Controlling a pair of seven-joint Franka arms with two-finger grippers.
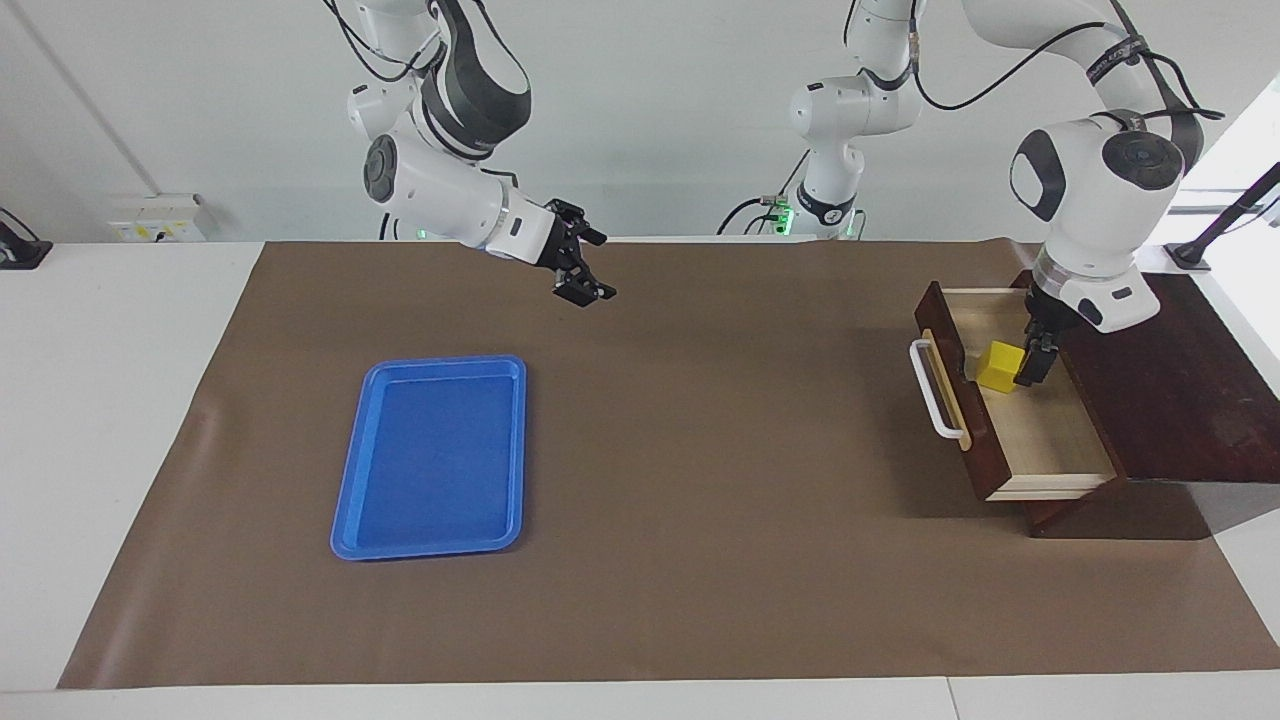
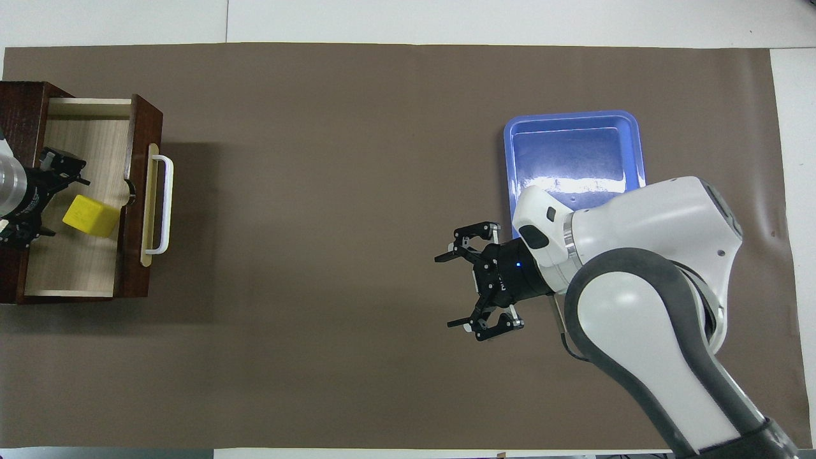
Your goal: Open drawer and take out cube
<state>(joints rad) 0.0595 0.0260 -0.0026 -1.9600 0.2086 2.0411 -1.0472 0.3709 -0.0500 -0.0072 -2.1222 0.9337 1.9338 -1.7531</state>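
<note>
The left gripper (image 1: 1033, 362), fingers spread, reaches into the pulled-out dark reddish-brown wooden drawer (image 1: 1040, 430) beside the small yellow cube (image 1: 999, 366), at three o'clock in the facing view. The cube is not yet grasped or lifted. The right gripper (image 1: 583, 272), also spread, moves above the brown mat (image 1: 700, 450).

- Drawer (image 1: 1040, 440) is pulled open at the left arm's end of the tabletop, so you can drop in from above; its walls box in the cube (image 1: 998, 366).
- Blue tray (image 1: 432, 457) sits toward the right arm's end, with bare brown mat (image 1: 720, 450) between tray and drawer.
</note>
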